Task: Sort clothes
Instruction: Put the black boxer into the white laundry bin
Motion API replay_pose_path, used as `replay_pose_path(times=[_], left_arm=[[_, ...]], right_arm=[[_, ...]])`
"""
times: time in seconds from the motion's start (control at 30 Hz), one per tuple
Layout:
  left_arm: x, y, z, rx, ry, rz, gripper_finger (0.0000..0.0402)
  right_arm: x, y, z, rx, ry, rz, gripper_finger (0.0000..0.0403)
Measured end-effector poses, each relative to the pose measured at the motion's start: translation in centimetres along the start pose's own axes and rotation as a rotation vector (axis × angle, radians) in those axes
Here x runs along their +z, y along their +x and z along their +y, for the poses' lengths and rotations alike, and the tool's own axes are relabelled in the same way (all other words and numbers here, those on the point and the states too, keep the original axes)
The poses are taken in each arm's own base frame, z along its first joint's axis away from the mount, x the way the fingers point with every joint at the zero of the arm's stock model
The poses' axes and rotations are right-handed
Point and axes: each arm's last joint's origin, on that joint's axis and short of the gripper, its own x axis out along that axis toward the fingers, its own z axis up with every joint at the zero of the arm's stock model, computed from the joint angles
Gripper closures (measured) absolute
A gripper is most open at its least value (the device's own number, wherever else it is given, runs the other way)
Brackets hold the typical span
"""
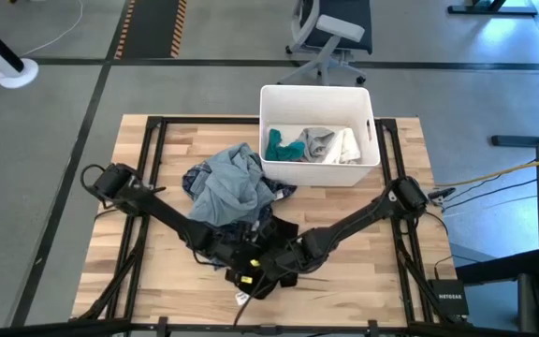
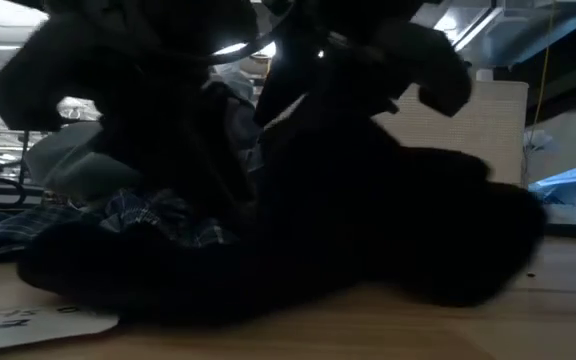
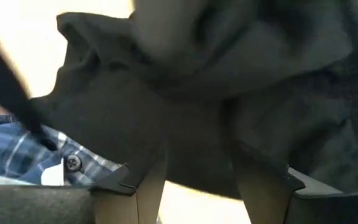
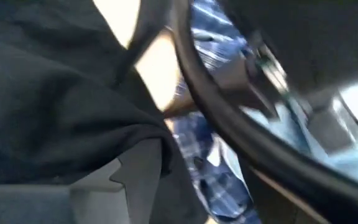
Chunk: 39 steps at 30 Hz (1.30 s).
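Both arms meet at the near middle of the surface [image 1: 138,271], over the black garment [image 1: 268,262].

Left hand [image 3: 194,186]: fingers spread, black cloth lying between and over them. Can't tell whether they actually pinch it.

Right hand [image 1: 286,255]: sits just right of the left hand, on the same black garment. One finger [image 4: 143,171] shows with black fabric draped over its tip; the other finger isn't visible, so can't tell if it's spread or pressed together.

Clothes:
- Black garment is bunched at the near edge and fills most of the low view.
- Light blue-grey garment [image 1: 227,187] is heaped just far-left of it, at the surface's middle.
- Dark blue plaid garment [image 1: 195,178] is under and around that heap; a buttoned strip of it lies beside the left hand.
- Teal garment [image 1: 282,148] and white garment [image 1: 330,143] are inside the white bin [image 1: 316,95] at the far right.

A white tag [image 2: 28,322] lies flat on the near edge of the surface.
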Motion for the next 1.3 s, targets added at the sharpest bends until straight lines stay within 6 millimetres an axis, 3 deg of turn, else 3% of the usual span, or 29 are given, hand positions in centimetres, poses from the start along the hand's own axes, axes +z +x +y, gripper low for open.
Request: replay_pose_path(times=[0.17, 0.3, 0.6, 0.83, 1.03, 1.3], left_arm=[[-0.4, -1.4, 0.1, 0.049, 0.038, 0.053, 0.0226], [-0.3, -3.4, 0.1, 0.12, 0.03, 0.051, 0.0226], [0.8, -5.7, -3.1, 0.032, 0.151, -0.153, 0.0226], [1.2, -5.2, -3.7, -0.103, 0.134, -0.403, 0.0226], [0.0, -3.0, -2.3, -0.073, 0.053, -0.372, 0.0226], [0.0, -1.0, -2.2, -0.05, 0.033, -0.4, 0.0226]], right_arm=[[-0.4, 0.3, -0.9, -0.11, 0.016, 0.055, 0.0176], [-0.8, 0.9, -1.7, -0.077, 0.035, 0.051, 0.0178], [-1.5, 1.5, -1.8, -0.023, 0.049, 0.051, 0.0178], [-2.0, 1.9, -1.4, -0.019, 0.056, 0.066, 0.0178], [-1.5, 1.9, -1.6, -0.03, 0.083, 0.02, 0.0178], [-1.5, 1.9, -1.5, -0.026, 0.087, 0.023, 0.0178]])
